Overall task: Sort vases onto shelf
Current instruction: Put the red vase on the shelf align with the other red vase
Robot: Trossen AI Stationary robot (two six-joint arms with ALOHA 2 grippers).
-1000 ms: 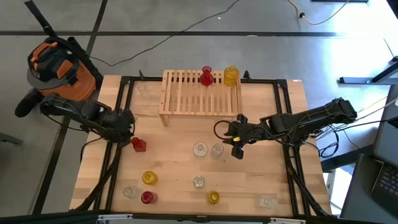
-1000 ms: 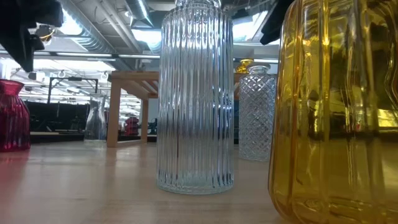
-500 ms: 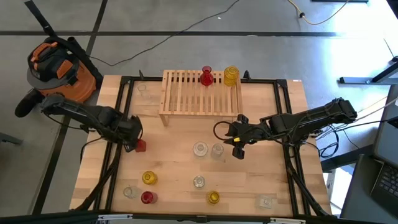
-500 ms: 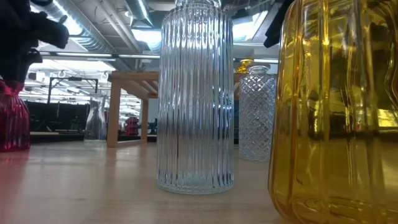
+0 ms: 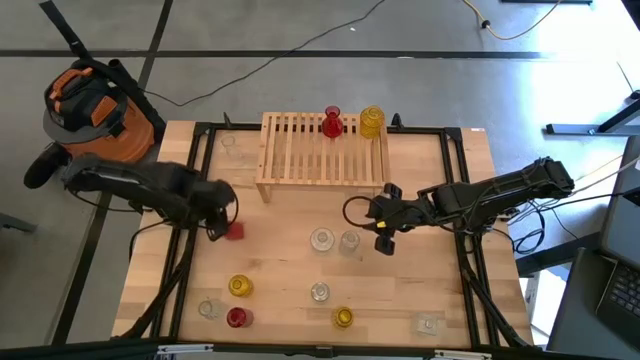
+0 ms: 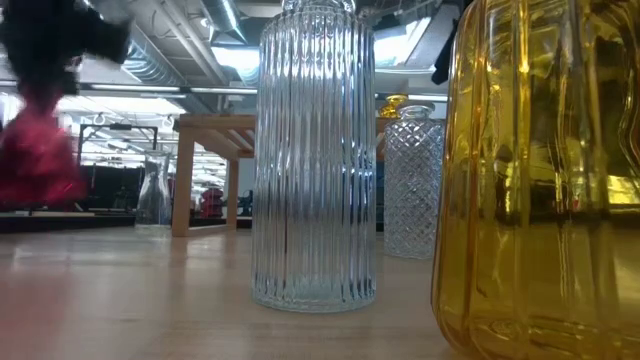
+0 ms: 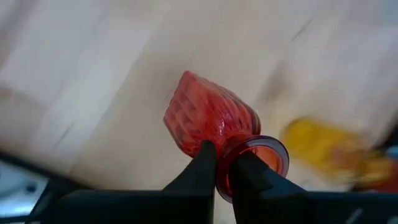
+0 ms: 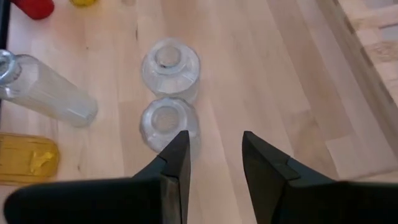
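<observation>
The left gripper (image 7: pixel 224 168) was clamped on the neck of a small red vase (image 7: pixel 208 118), its two fingers pinching just below the flared rim, with the ribbed body hanging out ahead of the fingertips over bare tabletop (image 5: pixel 280 270); in the level view the red vase appeared raised clear of the wood, so the lift looked under way. Beyond the gripper, across the table from the arm's base side, stood the shelf (image 5: pixel 322 150), already carrying a red vase (image 5: pixel 332 124) and a yellow vase (image 5: pixel 371 121) side by side at its far edge. The right gripper (image 8: pixel 211 155) hovered with its fingers partly parted and empty, just short of two clear vases (image 8: pixel 169 121) that stood touching or nearly so, a third clear one standing near them. More red, yellow and clear vases stood scattered behind both grippers toward the near table edge. The step in hand appeared to be carrying the red vase to the shelf; the next move would call for keeping it level, clearing the shelf's front rail, and setting it upright on the slats beside its red match.
</observation>
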